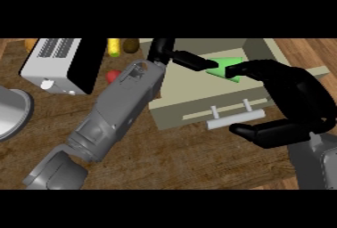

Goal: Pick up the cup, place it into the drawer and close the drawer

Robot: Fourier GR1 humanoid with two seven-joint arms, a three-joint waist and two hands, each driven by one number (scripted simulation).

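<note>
R hand [299,95] nearest, over drawer [191,91] front: fingers curved apart, holding nothing. L hand [163,50] fingers empty, beside green cup [223,67] (tilted), above open drawer on wood surface [191,151].

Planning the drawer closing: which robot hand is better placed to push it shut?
Probably the right robot hand: its lower part sits just beside the drawer handle. The left robot hand reaches farther back, by the green cup.
</note>
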